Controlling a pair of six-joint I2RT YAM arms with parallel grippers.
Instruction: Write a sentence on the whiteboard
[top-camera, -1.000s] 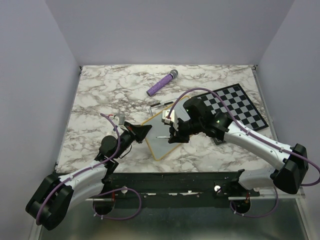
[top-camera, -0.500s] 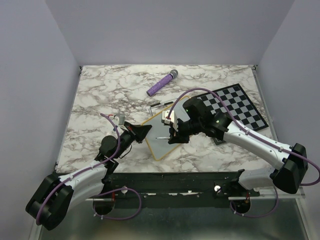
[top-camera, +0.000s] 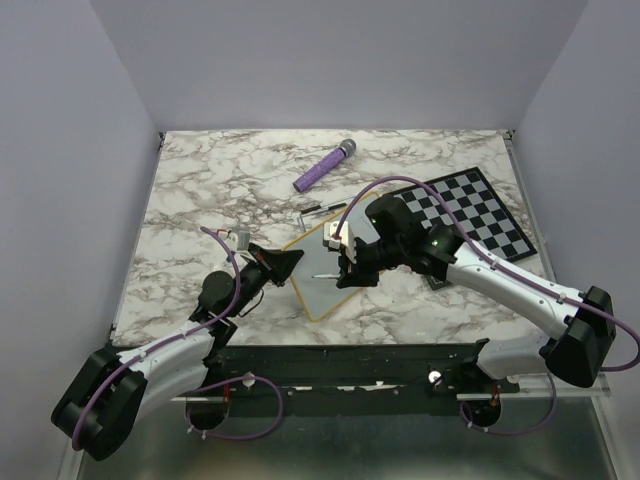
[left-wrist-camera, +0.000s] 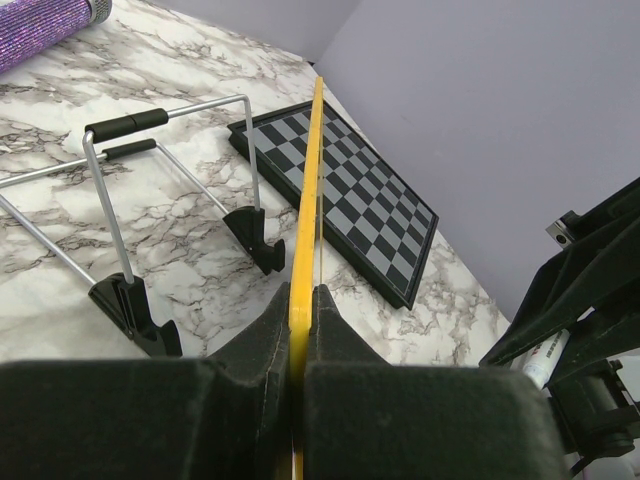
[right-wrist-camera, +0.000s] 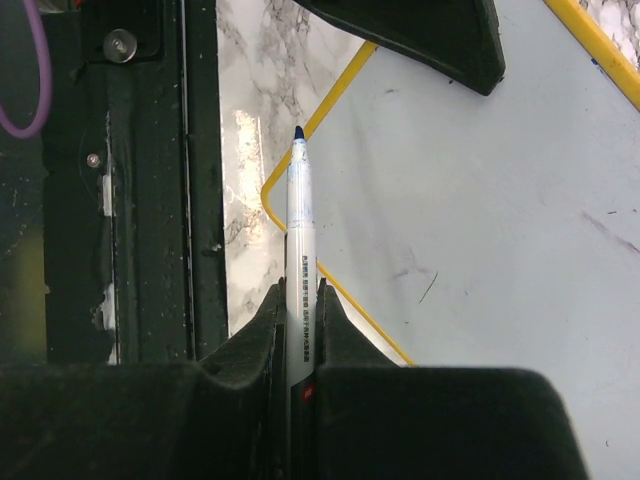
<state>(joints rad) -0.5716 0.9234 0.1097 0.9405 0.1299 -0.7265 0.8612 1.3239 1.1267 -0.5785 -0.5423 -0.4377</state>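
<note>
The whiteboard (top-camera: 322, 285), white with a yellow frame, is held up tilted above the middle of the marble table. My left gripper (top-camera: 291, 263) is shut on its left corner; the left wrist view shows the yellow edge (left-wrist-camera: 306, 225) pinched between the pads of that gripper (left-wrist-camera: 299, 300). My right gripper (top-camera: 346, 272) hovers over the board, shut on a white marker (right-wrist-camera: 301, 235) whose blue tip (right-wrist-camera: 298, 132) points at the board's near yellow edge. The board's face (right-wrist-camera: 490, 240) carries only faint grey smudges. The sentence is out of view.
A purple glitter microphone (top-camera: 324, 167) lies at the back. A black-and-white chessboard (top-camera: 470, 214) sits at the right, under the right arm. A wire stand (left-wrist-camera: 170, 175) with black feet lies just behind the whiteboard. The black base rail (top-camera: 350, 365) runs along the near edge.
</note>
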